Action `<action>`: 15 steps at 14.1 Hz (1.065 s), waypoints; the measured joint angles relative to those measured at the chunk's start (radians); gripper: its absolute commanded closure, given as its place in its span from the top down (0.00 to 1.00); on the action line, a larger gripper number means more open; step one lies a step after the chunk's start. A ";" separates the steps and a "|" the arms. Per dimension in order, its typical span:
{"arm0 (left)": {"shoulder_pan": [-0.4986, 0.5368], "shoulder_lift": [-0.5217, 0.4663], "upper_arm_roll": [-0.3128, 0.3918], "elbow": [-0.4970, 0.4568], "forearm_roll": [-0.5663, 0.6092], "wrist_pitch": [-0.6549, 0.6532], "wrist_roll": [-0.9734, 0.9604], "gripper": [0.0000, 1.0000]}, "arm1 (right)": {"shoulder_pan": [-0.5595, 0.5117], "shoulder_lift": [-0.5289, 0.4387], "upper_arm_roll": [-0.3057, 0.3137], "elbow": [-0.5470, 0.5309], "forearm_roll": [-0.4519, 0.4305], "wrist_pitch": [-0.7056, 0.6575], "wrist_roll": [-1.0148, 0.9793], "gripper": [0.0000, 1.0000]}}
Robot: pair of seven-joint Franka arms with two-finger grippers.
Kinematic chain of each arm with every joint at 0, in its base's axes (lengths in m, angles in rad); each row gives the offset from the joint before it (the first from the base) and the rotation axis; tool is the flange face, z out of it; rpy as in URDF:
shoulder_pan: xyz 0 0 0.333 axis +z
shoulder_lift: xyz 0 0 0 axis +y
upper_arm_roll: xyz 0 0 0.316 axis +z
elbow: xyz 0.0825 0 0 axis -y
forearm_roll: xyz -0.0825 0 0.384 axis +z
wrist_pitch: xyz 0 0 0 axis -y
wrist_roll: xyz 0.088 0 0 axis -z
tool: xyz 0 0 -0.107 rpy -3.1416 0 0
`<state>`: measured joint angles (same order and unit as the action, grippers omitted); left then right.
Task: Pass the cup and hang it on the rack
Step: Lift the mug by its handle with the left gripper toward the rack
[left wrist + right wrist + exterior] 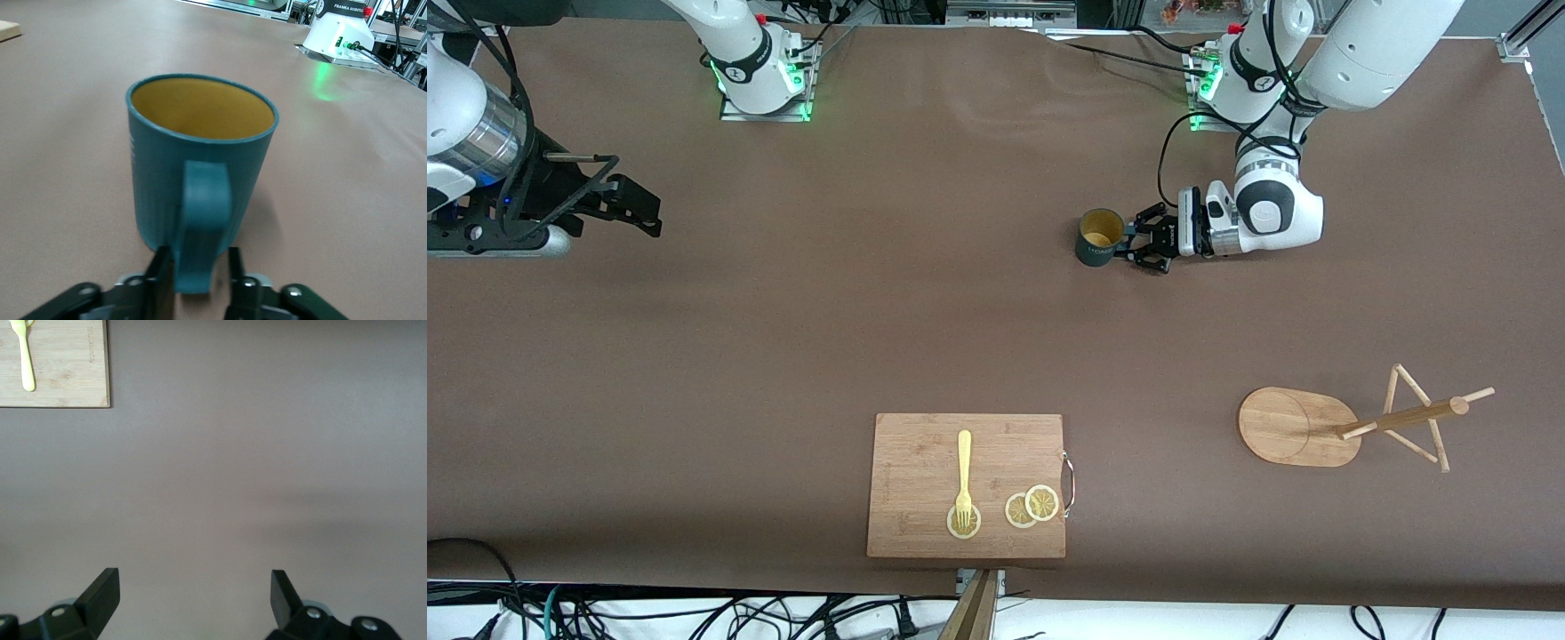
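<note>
Front view shows the cup standing upright on the table, toward the left arm's end and nearer the robot bases than the rack. The left gripper sits low at the cup's side, reaching in at a downward slant. Left wrist view shows its fingers closed in on either side of the cup's handle, touching or nearly touching it; the cup rests on the table. The rack stands upright on its base, its post pointing up. A board carries a fork and lemon slices. The right gripper waits above bare table with its fingers wide apart, holding nothing.
</note>
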<state>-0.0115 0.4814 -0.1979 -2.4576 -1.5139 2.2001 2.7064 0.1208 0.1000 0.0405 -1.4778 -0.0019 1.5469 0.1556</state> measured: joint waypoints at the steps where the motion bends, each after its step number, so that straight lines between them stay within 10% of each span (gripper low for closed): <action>1: 0.000 0.000 0.000 0.000 0.000 0.000 0.002 0.00 | 0.000 0.000 0.000 0.000 0.000 0.000 0.000 1.00; 8: 0.018 -0.014 0.002 0.008 -0.008 -0.047 -0.183 0.00 | 0.000 0.000 0.000 0.000 0.000 0.000 0.000 1.00; 15: 0.147 -0.262 0.005 0.045 0.175 -0.189 -0.983 0.00 | -0.001 0.000 0.000 0.000 0.000 0.000 0.000 1.00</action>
<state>0.1360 0.2194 -0.1925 -2.4125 -1.3390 2.0108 1.7230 0.1201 0.1001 0.0403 -1.4775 -0.0019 1.5469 0.1561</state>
